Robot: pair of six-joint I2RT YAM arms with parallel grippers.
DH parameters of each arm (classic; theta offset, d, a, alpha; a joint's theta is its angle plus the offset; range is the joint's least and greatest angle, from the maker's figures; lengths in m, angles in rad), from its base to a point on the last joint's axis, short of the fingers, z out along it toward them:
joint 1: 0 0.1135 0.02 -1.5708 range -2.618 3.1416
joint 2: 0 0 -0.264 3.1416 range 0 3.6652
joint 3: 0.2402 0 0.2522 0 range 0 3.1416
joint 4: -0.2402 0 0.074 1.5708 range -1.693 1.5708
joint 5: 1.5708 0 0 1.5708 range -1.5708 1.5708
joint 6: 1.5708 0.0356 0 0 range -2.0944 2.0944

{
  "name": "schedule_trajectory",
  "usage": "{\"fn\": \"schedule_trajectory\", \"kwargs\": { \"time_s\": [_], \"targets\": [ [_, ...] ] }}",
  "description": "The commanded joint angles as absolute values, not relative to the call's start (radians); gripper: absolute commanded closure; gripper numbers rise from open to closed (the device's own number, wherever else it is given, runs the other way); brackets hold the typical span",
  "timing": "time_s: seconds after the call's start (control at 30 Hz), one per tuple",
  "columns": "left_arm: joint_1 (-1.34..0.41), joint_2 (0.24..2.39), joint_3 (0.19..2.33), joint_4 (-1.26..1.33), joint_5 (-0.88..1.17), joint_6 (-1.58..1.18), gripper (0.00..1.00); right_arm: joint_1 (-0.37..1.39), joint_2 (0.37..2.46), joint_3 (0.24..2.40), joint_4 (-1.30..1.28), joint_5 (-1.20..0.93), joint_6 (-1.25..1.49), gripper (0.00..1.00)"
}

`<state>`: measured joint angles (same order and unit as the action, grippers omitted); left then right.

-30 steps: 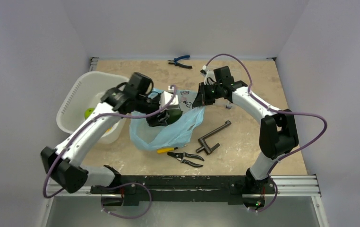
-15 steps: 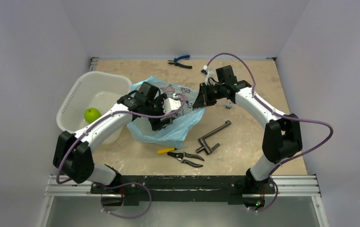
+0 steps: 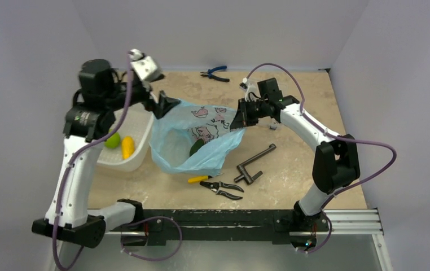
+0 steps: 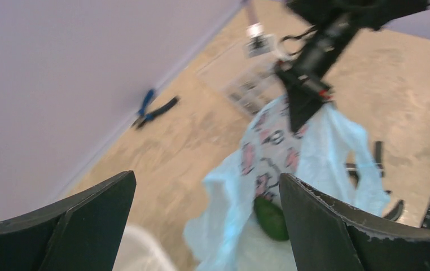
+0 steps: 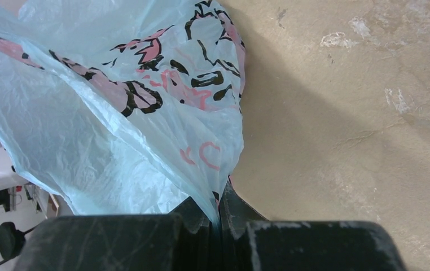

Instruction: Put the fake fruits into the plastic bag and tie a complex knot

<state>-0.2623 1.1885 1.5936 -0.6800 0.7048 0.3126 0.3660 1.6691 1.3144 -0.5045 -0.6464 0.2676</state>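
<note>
**One fruit of three bagged; no knot yet**

Progress: the dark green fruit (image 3: 197, 148) lay inside the bag (image 3: 173, 135), low in the open mouth. The bright green fruit (image 3: 112, 140) and the yellow fruit (image 3: 127, 147) sat side by side in the white tub (image 3: 123, 165), left of the bag. That put the loading at roughly a third done, in my estimate. Two fruits were left to move, and then the whole tying step. The bag mouth was open and no twist or knot showed anywhere.

Grippers: the right gripper (image 3: 238, 120) was clamped on the bag's right rim. The film was pinched between its fingers and held up off the counter (image 3: 292, 113). The left gripper (image 3: 165, 104) was raised beside the bag's left rim, jaws spread wide and empty. The wrist view showed nothing between them.

Surface: the counter was beige and stone-patterned, with scuffs. Loose tools lay on it:
- blue-handled pliers (image 3: 214, 73) near the far wall
- a dark metal crank (image 3: 255, 164) to the right of the bag
- a yellow-handled screwdriver and black-handled cutters just in front of the bag

Room: plain pale walls enclosed the counter on three sides. A metal rail (image 3: 348, 220) ran along the near edge, carrying both arm bases.
</note>
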Motion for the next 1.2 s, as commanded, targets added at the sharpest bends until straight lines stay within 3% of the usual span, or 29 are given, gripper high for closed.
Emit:
{"fn": "schedule_trajectory", "kwargs": {
  "time_s": [0.0,0.17,0.37,0.6,0.77,0.9,1.17],
  "targets": [
    [0.065,1.186,1.547,-0.893,0.734,0.325,0.0,0.365,1.678,1.369,-0.485,-0.664,0.257,1.0],
    [0.308,1.306,1.463,-1.097,0.595,0.632,0.05,0.363,1.687,1.378,-0.498,-0.666,0.248,1.0],
    [0.356,1.442,1.33,-1.161,0.507,1.235,0.07,0.362,1.702,1.393,-0.544,-0.669,0.218,1.0],
    [0.368,1.723,1.494,-1.12,0.421,0.932,0.14,0.36,1.711,1.422,-0.571,-0.64,0.198,1.0],
    [0.365,1.715,1.417,-1.08,0.415,0.569,0.17,0.36,1.706,1.419,-0.562,-0.624,0.2,1.0],
    [0.364,1.644,1.296,-0.931,0.267,0.306,0.15,0.36,1.708,1.417,-0.551,-0.622,0.206,1.0],
    [0.309,1.717,1.244,-0.806,0.074,0.107,0.22,0.359,1.72,1.423,-0.553,-0.623,0.205,1.0]
  ]
}}
